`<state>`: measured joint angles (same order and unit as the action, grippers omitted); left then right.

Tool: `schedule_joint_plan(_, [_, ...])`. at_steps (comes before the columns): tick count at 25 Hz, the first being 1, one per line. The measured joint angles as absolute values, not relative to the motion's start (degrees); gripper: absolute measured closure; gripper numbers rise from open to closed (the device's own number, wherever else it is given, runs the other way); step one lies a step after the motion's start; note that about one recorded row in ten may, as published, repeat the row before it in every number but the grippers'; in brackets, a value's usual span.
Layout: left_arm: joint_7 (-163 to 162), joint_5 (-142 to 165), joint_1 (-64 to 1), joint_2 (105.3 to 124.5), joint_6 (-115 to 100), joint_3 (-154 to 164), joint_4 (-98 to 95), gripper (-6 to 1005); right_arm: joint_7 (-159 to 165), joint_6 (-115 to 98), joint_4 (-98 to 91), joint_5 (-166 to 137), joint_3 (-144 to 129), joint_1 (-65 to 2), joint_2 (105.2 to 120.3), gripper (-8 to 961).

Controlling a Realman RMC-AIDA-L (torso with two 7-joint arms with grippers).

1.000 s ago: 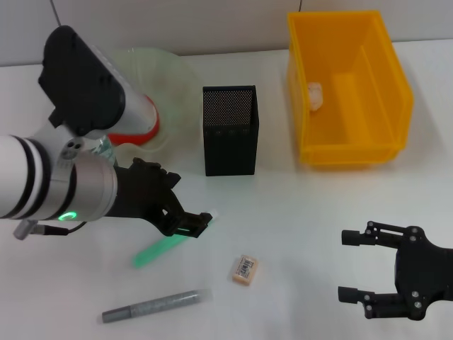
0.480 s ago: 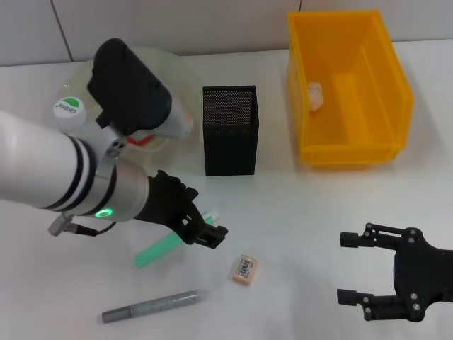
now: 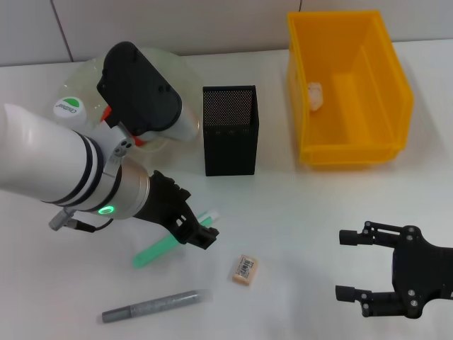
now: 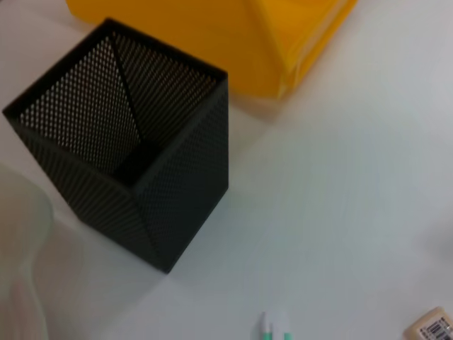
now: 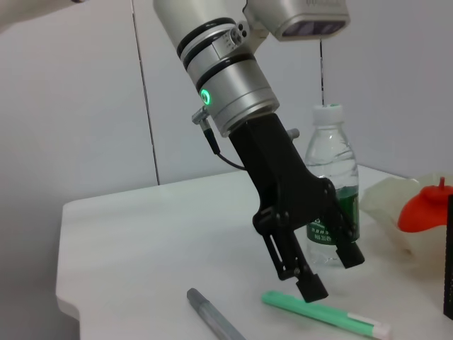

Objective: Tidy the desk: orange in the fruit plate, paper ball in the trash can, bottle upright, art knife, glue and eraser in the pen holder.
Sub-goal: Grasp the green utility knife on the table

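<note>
Left gripper (image 3: 200, 232) lowered, one eraser (image 3: 243, 270)

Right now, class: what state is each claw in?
Left claw: open, empty, above the green stick.
Right claw: open, empty, parked over the table.

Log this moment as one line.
left tool open above green stick | right tool open, idle | eraser on table | bottle upright
</note>
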<state>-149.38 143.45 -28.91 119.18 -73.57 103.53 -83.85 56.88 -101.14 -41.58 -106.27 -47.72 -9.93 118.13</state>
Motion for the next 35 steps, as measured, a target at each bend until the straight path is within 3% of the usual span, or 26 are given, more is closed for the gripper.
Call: schedule_joint_plan(35, [-148.29, 143.08, -34.66, 119.18, -68.64, 106.24, -74.09, 234, 57.40, -100.37, -39.61, -106.36, -47.72, -11.02, 118.16, 158])
